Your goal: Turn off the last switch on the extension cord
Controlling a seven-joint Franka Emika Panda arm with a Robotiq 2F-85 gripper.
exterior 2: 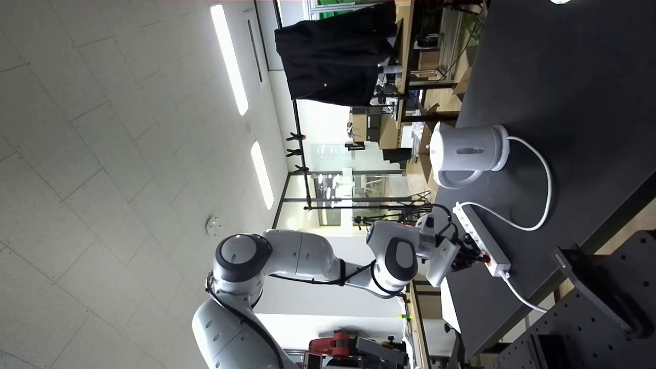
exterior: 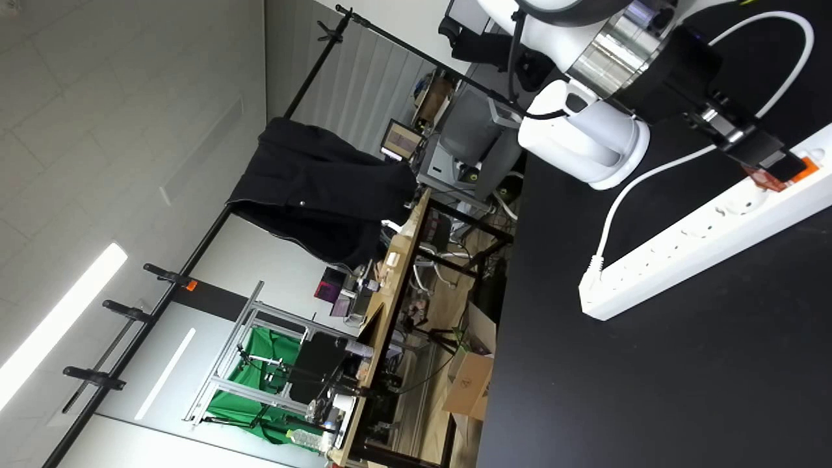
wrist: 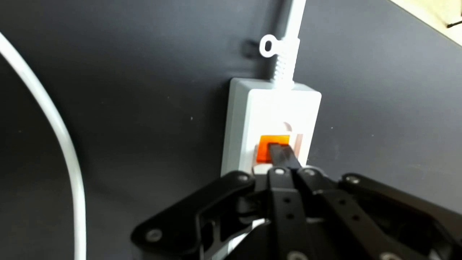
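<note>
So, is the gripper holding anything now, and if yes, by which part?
Nothing is held: the gripper is shut, its tips over the orange switch on the extension cord, apparently touching it but not gripping it.

I can read no words, brands or numbers from here. A small mark (exterior: 462, 382) on a box (exterior: 478, 396) and a lit screen (exterior: 402, 140) are too small to make out.

Light source: ceiling lights (exterior 2: 229, 59), burnt out white in both exterior views; overall bright, counter (wrist: 144, 108) dark. Extension cord (wrist: 270, 108): top face overexposed in my wrist view, soft shadow to left of its cable (wrist: 295, 18). My pincer (wrist: 279, 150): soft-focused there. My metal wrist ring (exterior: 617, 55): sharp glints. Both exterior pictures: rotated off level.
</note>
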